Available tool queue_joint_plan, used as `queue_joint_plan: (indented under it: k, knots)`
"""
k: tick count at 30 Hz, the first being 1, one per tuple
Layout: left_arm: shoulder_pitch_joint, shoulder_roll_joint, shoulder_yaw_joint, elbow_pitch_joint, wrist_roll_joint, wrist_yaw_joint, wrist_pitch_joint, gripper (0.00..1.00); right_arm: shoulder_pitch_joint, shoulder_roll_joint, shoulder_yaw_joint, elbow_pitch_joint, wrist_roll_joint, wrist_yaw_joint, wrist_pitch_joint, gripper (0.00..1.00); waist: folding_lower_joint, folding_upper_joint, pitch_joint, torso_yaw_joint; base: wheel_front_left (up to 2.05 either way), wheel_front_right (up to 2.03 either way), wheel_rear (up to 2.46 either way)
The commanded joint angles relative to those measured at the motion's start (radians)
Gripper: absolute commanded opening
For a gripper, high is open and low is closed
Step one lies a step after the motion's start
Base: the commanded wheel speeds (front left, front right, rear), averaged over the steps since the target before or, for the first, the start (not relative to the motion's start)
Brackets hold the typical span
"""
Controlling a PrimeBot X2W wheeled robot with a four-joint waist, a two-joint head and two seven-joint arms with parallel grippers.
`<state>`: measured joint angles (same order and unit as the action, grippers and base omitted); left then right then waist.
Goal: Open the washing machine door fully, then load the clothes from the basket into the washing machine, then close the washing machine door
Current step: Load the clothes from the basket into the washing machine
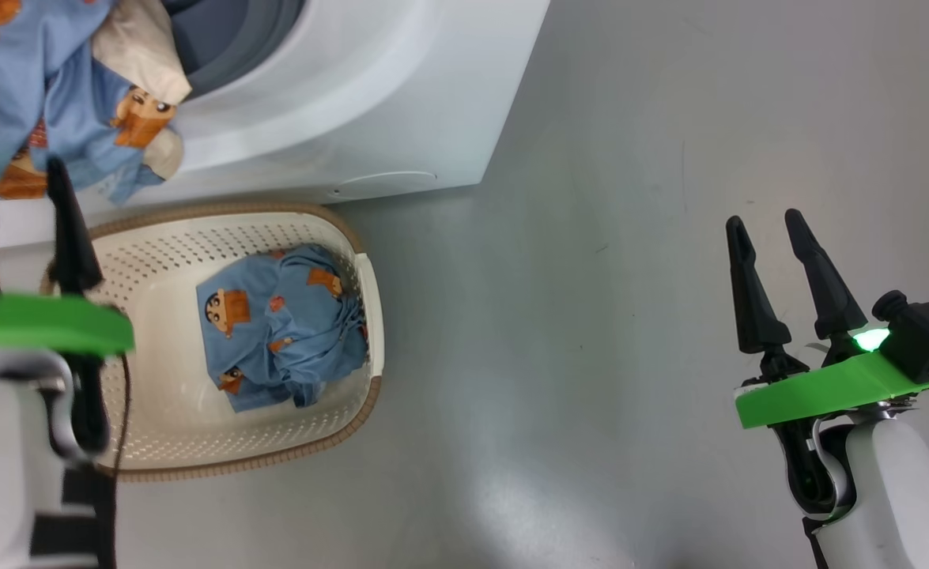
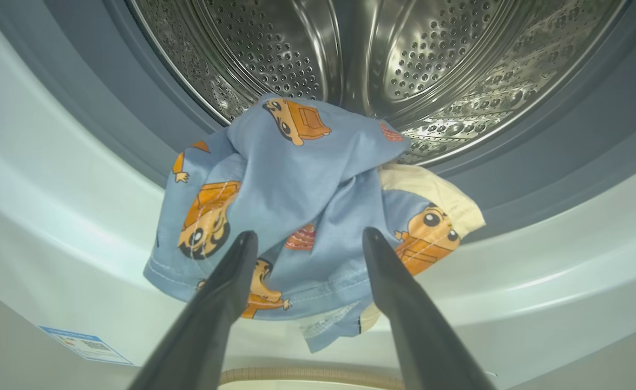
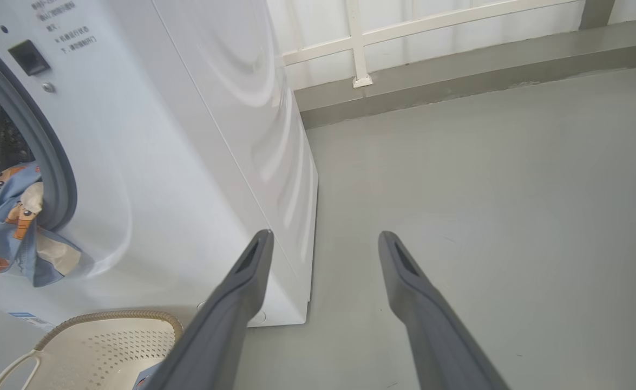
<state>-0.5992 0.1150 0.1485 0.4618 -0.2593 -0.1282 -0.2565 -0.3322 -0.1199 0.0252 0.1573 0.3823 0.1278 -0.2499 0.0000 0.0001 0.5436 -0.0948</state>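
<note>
Head view: clothes (image 1: 61,103) hang from the washer (image 1: 401,103) mouth at upper left, more lie in the basket (image 1: 156,253) below. Left gripper (image 1: 20,182) gapes wide, empty, before the hanging cloth; right gripper (image 1: 764,221) spread wide at lower right.

Seen from the head, the big white box-shaped washing machine (image 1: 369,103) stands on the grey floor (image 1: 591,356) at 11 o'clock. The cream perforated plastic basket (image 1: 156,261) sits on the floor just before it, toward 9 o'clock from the centre. One light blue printed fabric garment (image 1: 282,332) lies in the basket, against its 3 o'clock wall. A second light blue printed garment (image 1: 53,103) hangs over the lower lip of the machine's opening, partly inside the perforated steel drum (image 2: 350,54), above the basket's far rim. The left end effector (image 1: 20,175) is just before that hanging garment, over the basket's 9 o'clock side. The right end effector (image 1: 764,220) is over bare floor at 3 o'clock, well apart from machine and basket.
</note>
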Motion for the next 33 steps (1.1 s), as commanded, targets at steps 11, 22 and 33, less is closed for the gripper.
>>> queue_joint_plan:
  k: [11, 22, 33]
  knots:
    - [0.285, -0.023, 0.030, -0.250, 0.006, -0.002, -0.005, 1.00, 0.047, -0.020, 0.015, -0.017, 0.007, 0.003, -0.012, 1.00, 0.0000, -0.0001, -0.034, 0.011, 0.00, 0.00, 0.00]
    - [0.365, -0.054, 0.033, -0.333, 0.006, -0.002, -0.005, 1.00, 0.051, -0.023, 0.018, -0.016, 0.010, 0.003, -0.012, 1.00, 0.0000, -0.0001, -0.039, 0.007, 0.00, 0.00, 0.00]
    - [0.324, -0.043, 0.020, -0.286, 0.011, -0.002, -0.005, 1.00, 0.044, -0.020, 0.012, -0.021, 0.008, 0.003, -0.012, 1.00, 0.0000, -0.0001, -0.025, 0.006, 0.00, 0.00, 0.00]
